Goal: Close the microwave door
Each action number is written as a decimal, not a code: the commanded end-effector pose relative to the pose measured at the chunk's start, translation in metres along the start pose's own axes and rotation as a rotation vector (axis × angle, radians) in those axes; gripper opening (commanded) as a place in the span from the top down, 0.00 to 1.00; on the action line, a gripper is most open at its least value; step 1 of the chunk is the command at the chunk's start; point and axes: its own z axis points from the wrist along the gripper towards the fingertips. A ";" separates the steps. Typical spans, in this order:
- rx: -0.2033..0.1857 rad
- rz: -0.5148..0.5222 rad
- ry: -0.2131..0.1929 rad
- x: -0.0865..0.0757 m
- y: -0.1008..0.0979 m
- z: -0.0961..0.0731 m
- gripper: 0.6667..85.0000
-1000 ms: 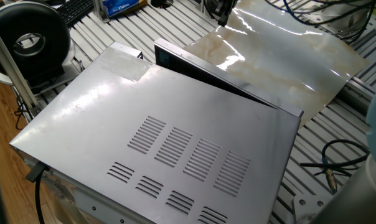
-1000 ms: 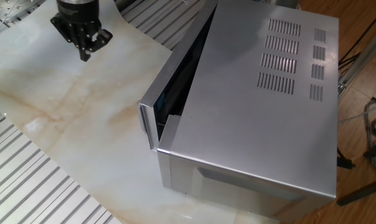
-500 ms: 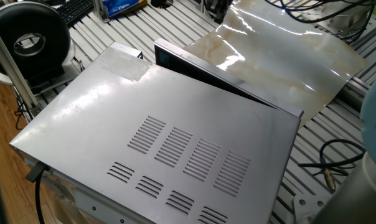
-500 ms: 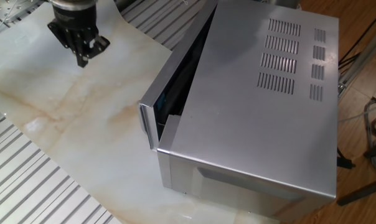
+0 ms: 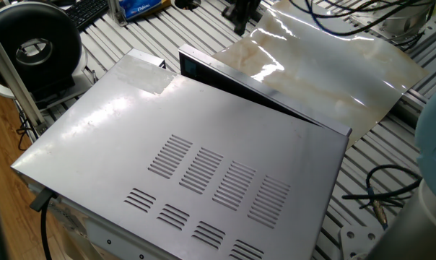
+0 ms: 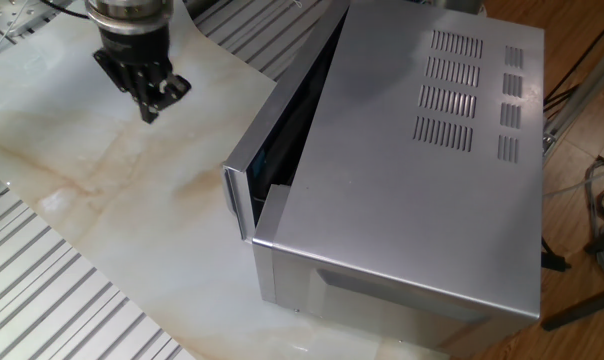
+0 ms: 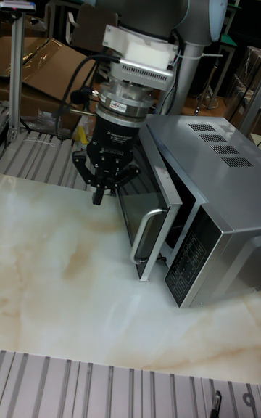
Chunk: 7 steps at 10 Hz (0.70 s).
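Note:
The microwave is a big silver-grey box with vent slots on top, also seen as the microwave and the microwave. The microwave door stands ajar by a narrow angle, its glossy dark face and silver handle turned toward the marbled sheet. From above, the door and the door show as a thin panel angled off the front. My gripper hangs over the sheet beside the door's outer face, not touching it, fingers pressed together and holding nothing. It also shows as the gripper and the gripper.
A beige marbled sheet covers the slatted metal table in front of the microwave. A round black fan and a keyboard sit behind the box. Loose cables lie at the right.
The gripper has shifted sideways over the sheet, ending closer to the door's outer face. The door's angle is unchanged.

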 end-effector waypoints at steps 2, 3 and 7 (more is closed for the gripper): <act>-0.055 0.096 0.025 0.007 0.041 -0.002 1.00; -0.045 0.102 0.025 0.010 0.044 -0.001 1.00; -0.036 0.139 0.042 0.018 0.056 -0.003 1.00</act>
